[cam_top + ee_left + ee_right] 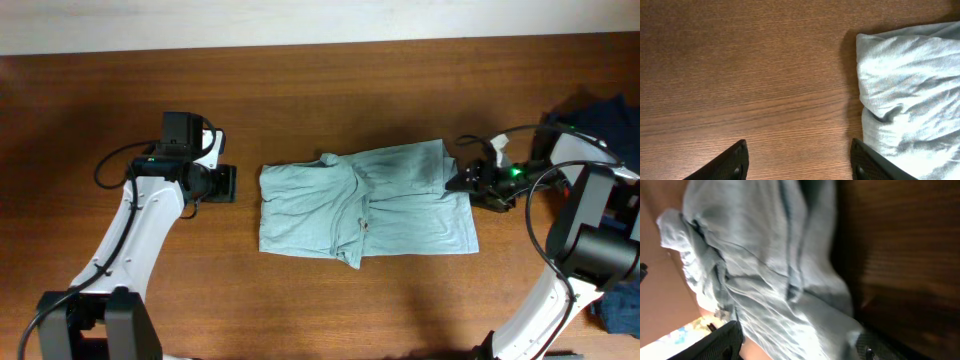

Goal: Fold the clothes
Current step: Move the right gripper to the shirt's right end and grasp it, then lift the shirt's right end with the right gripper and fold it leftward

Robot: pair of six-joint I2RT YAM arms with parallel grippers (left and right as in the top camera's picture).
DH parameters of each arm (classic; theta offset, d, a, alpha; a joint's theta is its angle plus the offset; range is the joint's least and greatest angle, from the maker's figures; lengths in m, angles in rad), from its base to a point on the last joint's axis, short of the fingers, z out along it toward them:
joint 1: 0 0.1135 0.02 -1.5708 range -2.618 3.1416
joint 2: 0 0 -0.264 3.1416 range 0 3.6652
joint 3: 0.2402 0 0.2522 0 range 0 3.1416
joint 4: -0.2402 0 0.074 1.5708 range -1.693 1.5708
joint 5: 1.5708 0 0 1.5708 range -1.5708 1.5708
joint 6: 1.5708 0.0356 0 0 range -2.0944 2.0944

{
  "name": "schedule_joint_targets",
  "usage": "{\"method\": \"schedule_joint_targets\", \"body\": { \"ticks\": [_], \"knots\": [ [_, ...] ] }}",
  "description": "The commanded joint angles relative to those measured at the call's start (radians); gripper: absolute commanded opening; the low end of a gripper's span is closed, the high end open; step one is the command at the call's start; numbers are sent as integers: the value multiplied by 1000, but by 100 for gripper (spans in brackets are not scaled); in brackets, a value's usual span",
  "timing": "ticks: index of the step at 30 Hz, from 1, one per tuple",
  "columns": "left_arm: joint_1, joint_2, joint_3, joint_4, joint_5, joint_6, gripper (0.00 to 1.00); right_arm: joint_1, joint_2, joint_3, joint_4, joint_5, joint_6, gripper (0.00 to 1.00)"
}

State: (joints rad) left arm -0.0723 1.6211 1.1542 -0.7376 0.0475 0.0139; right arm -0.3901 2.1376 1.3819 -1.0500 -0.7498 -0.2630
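Your pale grey-blue, wrinkly short-sleeved T-shirt (365, 205) lies roughly folded in the middle of the brown wooden worktop (300, 90). Left jaws are spread and empty just beside its left edge, right jaws spread over its right edge.

Wore white shells (140, 225) over black joint housings (182, 131), trailed looping black cables (104, 162), ended in black matte textured fingers (735, 162), showed a small green light (514, 171) at right.

The pale grey-blue T-shirt (400, 205) lies flat near the middle of the wooden table (300, 80), folded into a rough, wrinkled rectangle with bunched fabric across its centre.
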Motion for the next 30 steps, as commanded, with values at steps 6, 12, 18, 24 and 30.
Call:
{"method": "schedule_joint_targets", "body": {
  "ticks": [6, 12, 18, 24, 30],
  "knots": [
    [4, -22, 12, -8, -3, 1, 64, 121, 62, -99, 170, 83, 201, 72],
    [4, -22, 12, -19, -3, 1, 64, 140, 62, -99, 206, 202, 335, 47],
    [4, -22, 12, -27, -3, 2, 64, 140, 60, -98, 205, 264, 399, 16],
    [6, -28, 15, -43, -11, 1, 59, 143, -46, -93, 158, 319, 403, 4],
    [77, -129, 74, -64, -22, 2, 59, 172, -261, -91, 95, 371, 403, 4]
  ]
}}
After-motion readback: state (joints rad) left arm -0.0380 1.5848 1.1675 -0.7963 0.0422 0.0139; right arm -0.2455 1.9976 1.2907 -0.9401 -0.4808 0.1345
